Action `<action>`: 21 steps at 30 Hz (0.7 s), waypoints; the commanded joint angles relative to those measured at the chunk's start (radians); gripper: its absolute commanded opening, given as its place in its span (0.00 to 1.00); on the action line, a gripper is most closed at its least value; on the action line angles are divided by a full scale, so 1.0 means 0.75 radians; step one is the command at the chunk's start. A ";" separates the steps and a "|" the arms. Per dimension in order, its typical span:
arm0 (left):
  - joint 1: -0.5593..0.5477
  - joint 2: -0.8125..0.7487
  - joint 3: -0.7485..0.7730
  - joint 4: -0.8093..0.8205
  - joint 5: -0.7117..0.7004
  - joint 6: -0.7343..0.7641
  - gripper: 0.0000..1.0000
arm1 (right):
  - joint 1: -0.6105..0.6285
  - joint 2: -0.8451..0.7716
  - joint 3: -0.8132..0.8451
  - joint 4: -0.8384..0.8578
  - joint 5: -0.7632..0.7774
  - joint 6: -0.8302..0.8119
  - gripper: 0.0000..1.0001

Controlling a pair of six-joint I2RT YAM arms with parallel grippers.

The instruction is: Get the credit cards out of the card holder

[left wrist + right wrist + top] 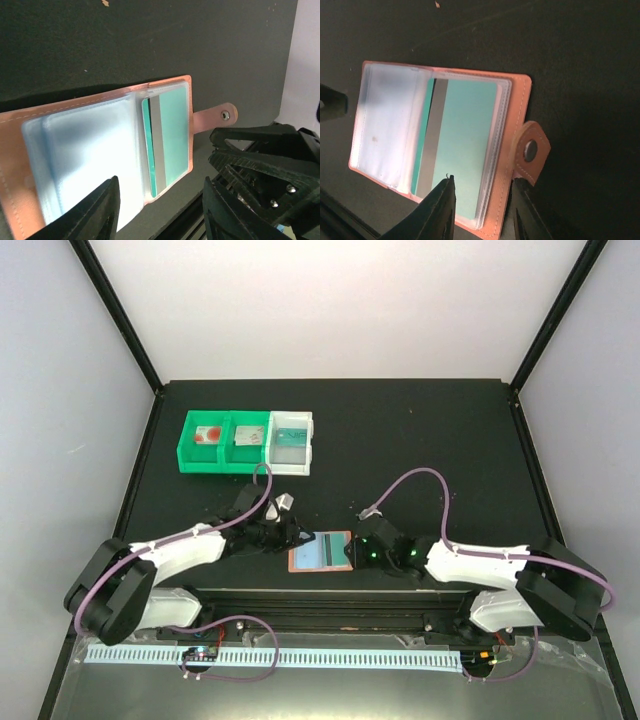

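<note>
The salmon-pink card holder (346,551) lies open and flat on the black table between my two arms. A teal credit card (465,140) with a grey stripe sits in its clear right-hand sleeve; the same card (172,135) shows in the left wrist view. The snap tab (530,150) sticks out on the right. My left gripper (160,212) is open, its fingers wide apart over the holder's back left corner. My right gripper (482,205) is open too, straddling the holder's right edge beside the tab, one fingertip (445,192) over the teal card.
At the back left stand a green bin (190,458) and a white bin (292,462) side by side. A white card with a red disc (209,434) lies in the green bin, a second card (247,436) beside it, and a bluish one (292,436) in the white bin.
</note>
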 commanded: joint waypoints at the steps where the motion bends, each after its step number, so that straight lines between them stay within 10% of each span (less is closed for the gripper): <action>1: -0.031 0.073 0.007 0.121 0.041 -0.035 0.47 | 0.008 0.027 0.086 -0.076 0.122 -0.081 0.33; 21: -0.121 0.305 0.022 0.266 0.043 -0.082 0.38 | 0.007 0.211 0.072 0.053 0.066 -0.113 0.14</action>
